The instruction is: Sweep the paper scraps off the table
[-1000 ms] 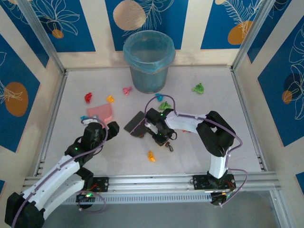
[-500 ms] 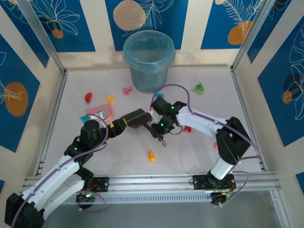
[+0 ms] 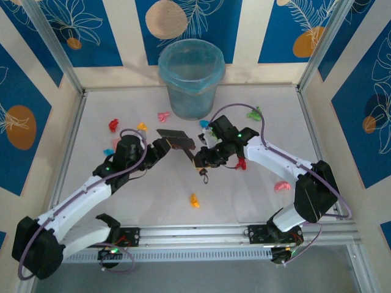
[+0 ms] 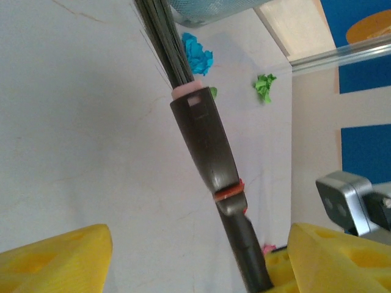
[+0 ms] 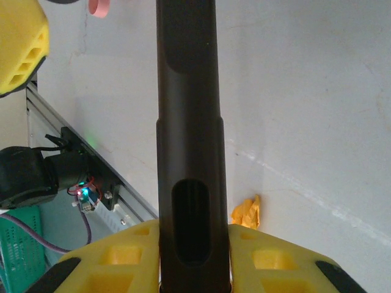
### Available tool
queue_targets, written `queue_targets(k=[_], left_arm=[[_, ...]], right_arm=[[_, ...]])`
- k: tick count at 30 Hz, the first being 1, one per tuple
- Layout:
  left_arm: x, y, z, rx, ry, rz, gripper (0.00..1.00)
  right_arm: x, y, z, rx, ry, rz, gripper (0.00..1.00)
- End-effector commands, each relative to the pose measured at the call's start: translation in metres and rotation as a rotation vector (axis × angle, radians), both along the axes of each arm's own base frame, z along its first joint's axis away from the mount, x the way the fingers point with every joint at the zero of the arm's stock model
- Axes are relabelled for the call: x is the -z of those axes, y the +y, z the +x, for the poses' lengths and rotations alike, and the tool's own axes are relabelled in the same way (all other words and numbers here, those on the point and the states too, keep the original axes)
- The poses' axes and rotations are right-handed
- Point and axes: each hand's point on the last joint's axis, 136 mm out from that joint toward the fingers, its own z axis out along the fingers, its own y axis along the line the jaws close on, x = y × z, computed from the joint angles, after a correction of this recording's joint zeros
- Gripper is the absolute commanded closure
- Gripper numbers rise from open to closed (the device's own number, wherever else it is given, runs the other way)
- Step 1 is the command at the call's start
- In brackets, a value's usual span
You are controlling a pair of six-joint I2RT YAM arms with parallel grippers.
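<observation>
Loosely scattered, the crumpled paper scraps (image 3: 194, 201) dot the smooth pale table (image 3: 256, 201) from nine o'clock round to four, with one orange wad at six. Near centre, the right gripper (image 5: 194, 247) pinches the dark, tapered brush (image 4: 204, 140) by its handle. The left gripper (image 4: 195, 259) stands spread, its yellow pads either side of that handle.

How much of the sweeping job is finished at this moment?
Done: nothing visibly swept; scraps lie scattered across the table. In hand: the right gripper grips the brush by its handle, and the left gripper stands open around it. Left: all the sweeping.
</observation>
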Motion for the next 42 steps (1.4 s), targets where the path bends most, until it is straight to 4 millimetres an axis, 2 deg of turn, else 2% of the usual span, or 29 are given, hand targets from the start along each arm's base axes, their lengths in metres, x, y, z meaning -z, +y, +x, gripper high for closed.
queue_targets(k=[1,11,26,29,30,31,33,36,40,42], left_arm=[[-0.009,-0.011,0.006,-0.001,0.036,-0.026,0.30],[0.012,-0.022,0.025,-0.074,0.187,-0.053,0.52],[0.027,-0.006,0.026,-0.218,0.241,-0.054,1.00],[0.028,0.000,0.026,-0.261,0.258,-0.056,1.00],[0.027,0.002,0.026,-0.277,0.261,-0.060,1.00],[0.027,0.004,0.026,-0.294,0.266,-0.068,1.00],[0.027,0.007,0.025,-0.326,0.277,-0.085,1.00],[0.026,0.014,0.024,-0.385,0.298,-0.106,1.00],[0.023,0.022,0.023,-0.452,0.326,-0.126,1.00],[0.019,0.025,0.023,-0.478,0.335,-0.140,1.00]], right_arm=[[-0.015,0.007,-0.006,-0.012,-0.010,0.066,1.00],[-0.010,0.010,-0.008,-0.024,-0.042,0.021,1.00],[-0.007,0.020,-0.011,-0.041,-0.061,0.010,1.00],[-0.012,0.017,-0.008,-0.013,-0.087,0.009,1.00],[-0.015,0.014,-0.006,0.006,-0.102,0.010,0.93],[-0.019,0.011,-0.004,0.029,-0.123,0.016,0.76],[-0.030,0.005,0.000,0.072,-0.179,0.045,0.50],[-0.046,-0.005,0.004,0.140,-0.285,0.106,0.17],[-0.062,-0.014,0.006,0.227,-0.428,0.202,0.04],[-0.066,-0.012,0.002,0.244,-0.535,0.262,0.01]])
